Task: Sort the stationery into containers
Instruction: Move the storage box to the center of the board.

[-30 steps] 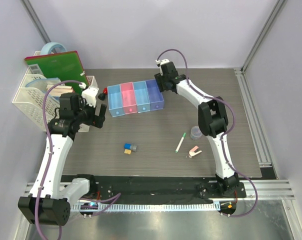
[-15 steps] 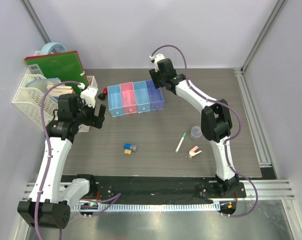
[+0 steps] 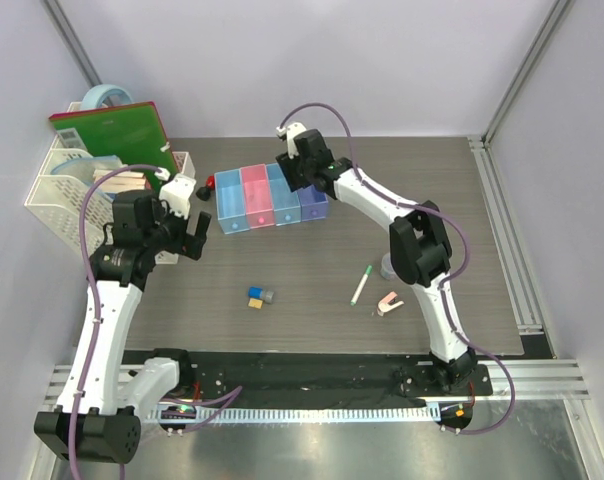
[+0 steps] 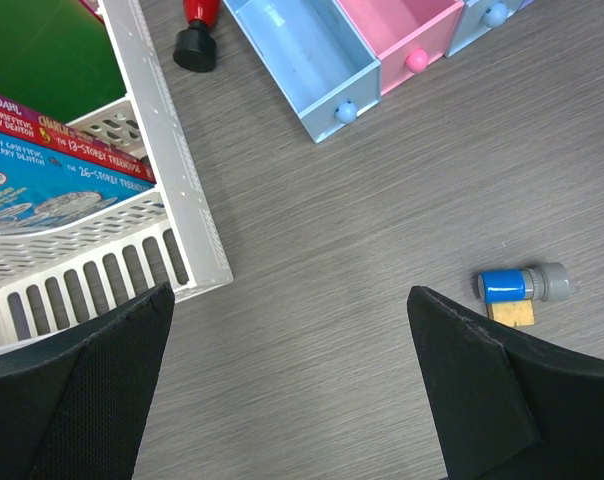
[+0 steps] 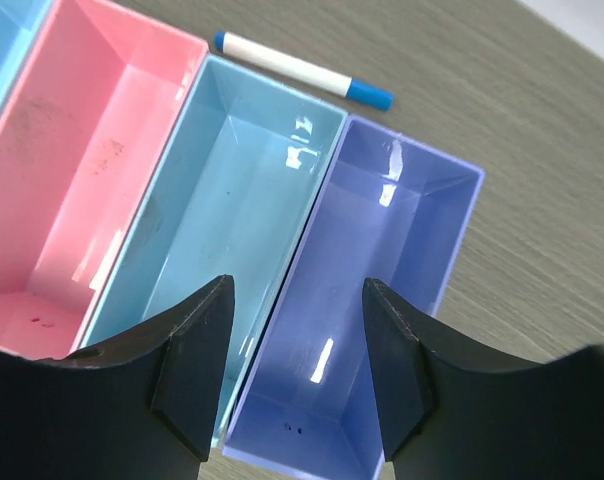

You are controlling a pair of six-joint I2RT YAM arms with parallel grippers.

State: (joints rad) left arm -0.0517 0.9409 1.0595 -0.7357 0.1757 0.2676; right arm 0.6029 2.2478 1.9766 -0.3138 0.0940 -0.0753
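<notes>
Blue-tipped pen [image 5: 304, 70] lies just beyond bins' [image 5: 323, 205] far edge.

We see a desk [image 3: 312, 290] topped in matt grey wood-grain laminate, finely streaked. Near its far edge, the four joined bins [image 5: 282, 215] are smooth translucent plastic, glossy enough to carry white glints on their inner walls. The blue-tipped pen [image 5: 302, 70] beside them looks like smooth plastic. At the left edge, the white mesh basket [image 4: 182, 190] is hard, faintly shiny plastic, and the books [image 4: 52, 160] in it have glossy printed paper covers. A brushed metal plate [image 3: 382, 440] lines the near edge.
</notes>
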